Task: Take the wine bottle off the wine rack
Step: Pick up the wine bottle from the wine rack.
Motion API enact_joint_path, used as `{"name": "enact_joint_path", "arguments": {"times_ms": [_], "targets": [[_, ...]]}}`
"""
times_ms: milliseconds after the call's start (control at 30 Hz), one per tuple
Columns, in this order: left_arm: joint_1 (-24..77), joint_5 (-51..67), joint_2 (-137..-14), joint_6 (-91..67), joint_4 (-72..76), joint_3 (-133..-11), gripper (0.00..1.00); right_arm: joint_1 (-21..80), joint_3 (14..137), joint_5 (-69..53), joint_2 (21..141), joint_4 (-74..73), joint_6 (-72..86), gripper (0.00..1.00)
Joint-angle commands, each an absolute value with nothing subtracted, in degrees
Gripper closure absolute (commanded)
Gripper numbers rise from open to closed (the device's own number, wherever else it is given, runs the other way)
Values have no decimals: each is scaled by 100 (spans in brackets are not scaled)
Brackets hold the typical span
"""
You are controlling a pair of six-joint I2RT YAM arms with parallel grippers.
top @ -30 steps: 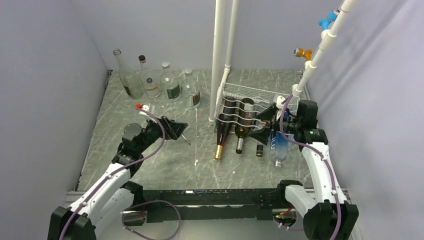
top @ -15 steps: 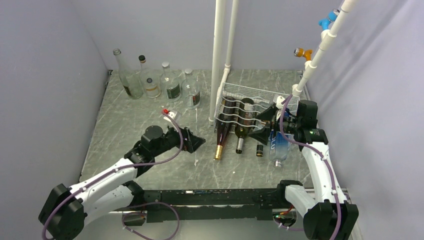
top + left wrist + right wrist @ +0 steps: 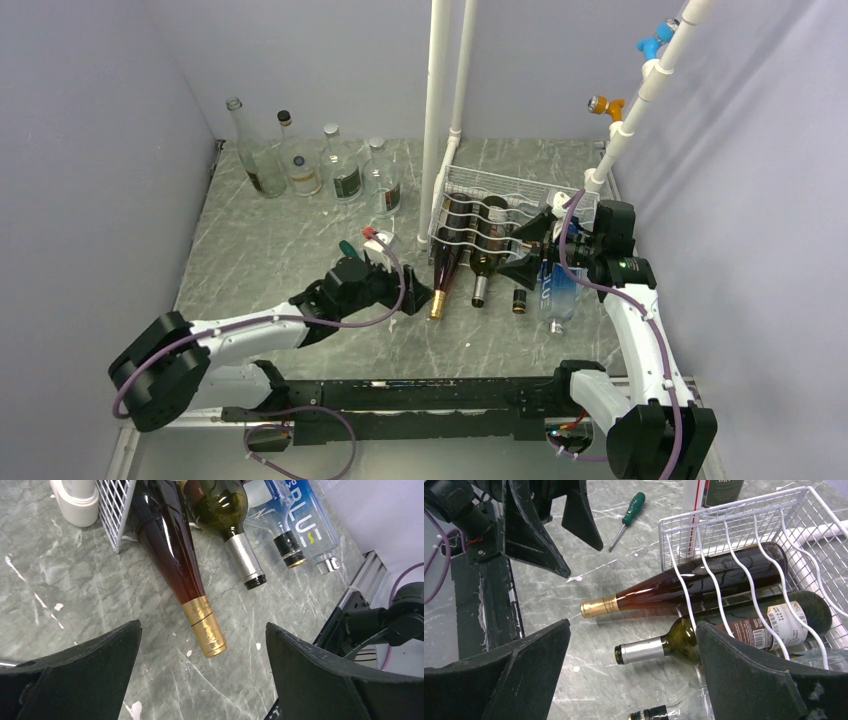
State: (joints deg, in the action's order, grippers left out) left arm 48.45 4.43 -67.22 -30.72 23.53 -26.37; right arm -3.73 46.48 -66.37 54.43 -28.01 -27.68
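The jaws of the left gripper (image 3: 202,627) are held wide apart so that the gold-capped neck of the wine bottle (image 3: 172,555) is framed between them, unclasped; its body is lodged beyond in the wine rack (image 3: 114,510); the jaws of the right gripper (image 3: 632,625), likewise apart, are poised over the neighbouring bottles (image 3: 749,625).

1. The light is bright and even in all views. It seems to come from above.
2. Shadows on the gray table (image 3: 260,250) are soft and pale.
3. A white streak of shine runs down the brown wine bottle (image 3: 170,545), and bright spots sit on the green bottle (image 3: 220,505).
4. The black fingers (image 3: 75,680) near the wrist cameras look dark and a bit blurry.
5. The top view looks a little grainy.
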Motion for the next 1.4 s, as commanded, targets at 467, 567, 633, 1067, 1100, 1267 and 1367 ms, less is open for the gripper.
{"name": "enact_joint_path", "arguments": {"times_ms": [467,567,633,1067,1100,1267,1367], "targets": [[5595,-1021,-8362,-3411,3495,-3295,1,-404,4681,-6799,5414,-2760,-2914,0],[5642,-1162,-8606,-3383,3678,-3322,1,-404,4677,-6803,5414,-2760,-2917,0],[5651,-1221,-8764,-3365,3837,-3315,2,-404,4678,-6802,5406,-2760,-2912,0],[5730,-1481,-9580,-3295,4343,-3584,8,-404,4671,-6812,5425,-2748,-2906,0],[5738,-1488,-9621,-3289,4344,-3620,8,-404,4673,-6812,5423,-2748,-2908,0],[5817,-1722,-9861,-3234,4233,-3842,16,-404,4669,-6815,5430,-2742,-2909,0],[5858,-1842,-10034,-3168,4131,-4006,21,-404,4671,-6812,5416,-2751,-2907,0]]}}
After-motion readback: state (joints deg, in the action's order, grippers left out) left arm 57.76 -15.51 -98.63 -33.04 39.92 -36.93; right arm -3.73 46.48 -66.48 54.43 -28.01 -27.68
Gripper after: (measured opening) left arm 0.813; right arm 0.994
